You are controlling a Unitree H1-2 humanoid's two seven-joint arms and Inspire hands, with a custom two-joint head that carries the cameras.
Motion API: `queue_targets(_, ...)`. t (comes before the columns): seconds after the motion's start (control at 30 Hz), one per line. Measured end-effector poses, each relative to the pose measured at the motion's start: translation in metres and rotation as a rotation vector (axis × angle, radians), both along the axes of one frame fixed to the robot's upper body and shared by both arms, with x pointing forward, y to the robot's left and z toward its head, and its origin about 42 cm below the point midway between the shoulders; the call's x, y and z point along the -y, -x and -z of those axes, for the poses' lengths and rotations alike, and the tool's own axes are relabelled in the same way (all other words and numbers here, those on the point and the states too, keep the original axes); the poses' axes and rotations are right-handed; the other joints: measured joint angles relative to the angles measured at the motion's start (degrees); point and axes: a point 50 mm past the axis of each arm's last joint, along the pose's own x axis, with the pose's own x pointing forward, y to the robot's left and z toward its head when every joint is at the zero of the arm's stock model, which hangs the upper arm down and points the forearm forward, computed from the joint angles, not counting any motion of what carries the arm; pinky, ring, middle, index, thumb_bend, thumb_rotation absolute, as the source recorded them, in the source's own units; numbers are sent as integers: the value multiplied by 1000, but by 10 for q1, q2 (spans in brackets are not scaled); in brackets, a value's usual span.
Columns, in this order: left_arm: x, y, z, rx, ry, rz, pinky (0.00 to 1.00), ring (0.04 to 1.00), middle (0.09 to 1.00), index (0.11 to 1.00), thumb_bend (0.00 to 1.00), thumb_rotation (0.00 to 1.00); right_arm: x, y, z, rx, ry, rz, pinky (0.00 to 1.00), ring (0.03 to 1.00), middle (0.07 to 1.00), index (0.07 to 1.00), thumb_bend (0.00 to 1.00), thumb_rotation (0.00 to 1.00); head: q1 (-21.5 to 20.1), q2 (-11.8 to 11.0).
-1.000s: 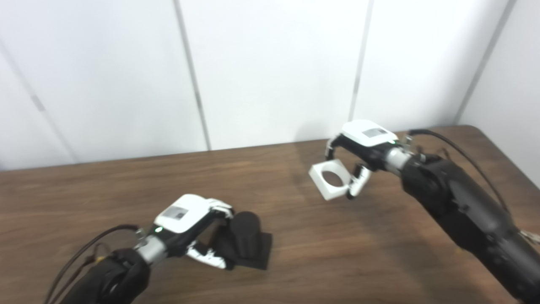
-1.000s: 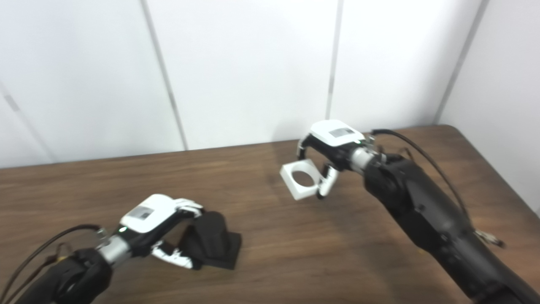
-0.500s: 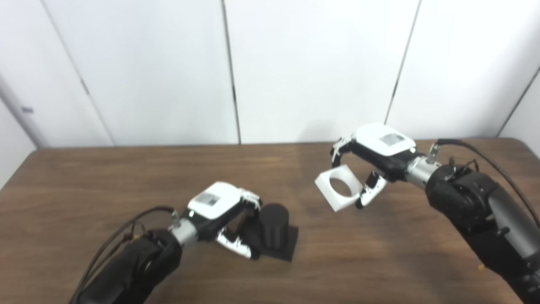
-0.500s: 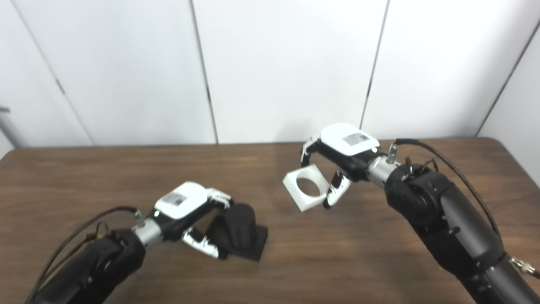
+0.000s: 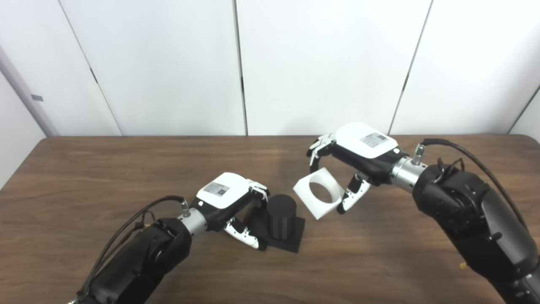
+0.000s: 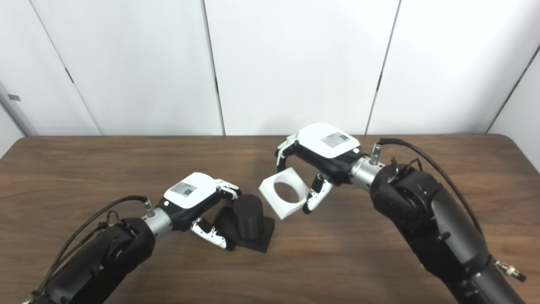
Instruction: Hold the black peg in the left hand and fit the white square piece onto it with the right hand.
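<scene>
The black peg [image 5: 281,214] is a short upright cylinder on a square black base, standing on the brown table [image 5: 84,169]. My left hand [image 5: 230,200] is shut on the peg's base from the left, thumb at the front edge. My right hand [image 5: 358,147] is shut on the white square piece [image 5: 318,193], which has a round hole through it. The piece hangs tilted in the air, just up and right of the peg's top, a small gap apart. The same scene shows in the right eye view, with the peg [image 6: 248,216] and the piece [image 6: 283,192].
White wall panels [image 5: 320,63] stand behind the table's far edge. A black cable [image 5: 472,156] loops off my right forearm, and another cable [image 5: 126,219] off my left forearm.
The camera has swung, shifting the whole picture. My right hand has carried the white piece left and down, closer to the peg. My left hand keeps its hold on the peg.
</scene>
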Motion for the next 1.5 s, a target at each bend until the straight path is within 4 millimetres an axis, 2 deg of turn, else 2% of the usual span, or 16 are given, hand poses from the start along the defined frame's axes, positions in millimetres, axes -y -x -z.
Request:
queue_targets(0.27,1,0,0,0,1,-1,649,820,804,492,522,74,-13,-1,-6,25,-18,-36,766,854,782,479,519,139,5,2)
queue_targets(0.37,1,0,0,-1,2,0,669,828,802,492,522,75,-19,0,-5,21,-28,-52,776,852,779,479,520,137,7,2)
queue_targets(0.87,4,0,0,4,4,2,642,817,798,492,522,75,-45,3,2,-1,-60,-106,791,849,774,478,521,138,11,1)
queue_targets(1.0,4,1,1,4,5,1,653,820,799,492,522,75,-47,0,8,-22,-55,-102,799,853,775,478,520,137,13,0)
queue_targets(1.5,4,1,1,3,6,-4,660,828,799,492,521,76,-52,1,10,-27,-54,-113,830,873,795,479,521,137,18,2)
